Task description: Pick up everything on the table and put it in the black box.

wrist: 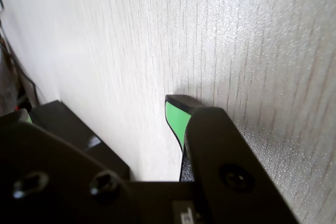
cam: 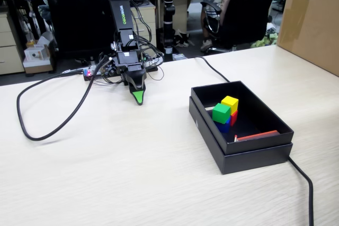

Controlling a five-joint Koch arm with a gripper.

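The counter (cam: 132, 168) around the gripper (cam: 138, 98) looks bare, so the sensible step is to rest clear of the cable (cam: 47, 120). The gripper points down just above the counter, jaws apart with nothing between them. Well off to its side in the fixed view, the black box (cam: 254, 154) holds the green cube (cam: 221, 113), yellow cube (cam: 230, 103), blue cube (cam: 223, 126) and a red piece (cam: 257, 136).
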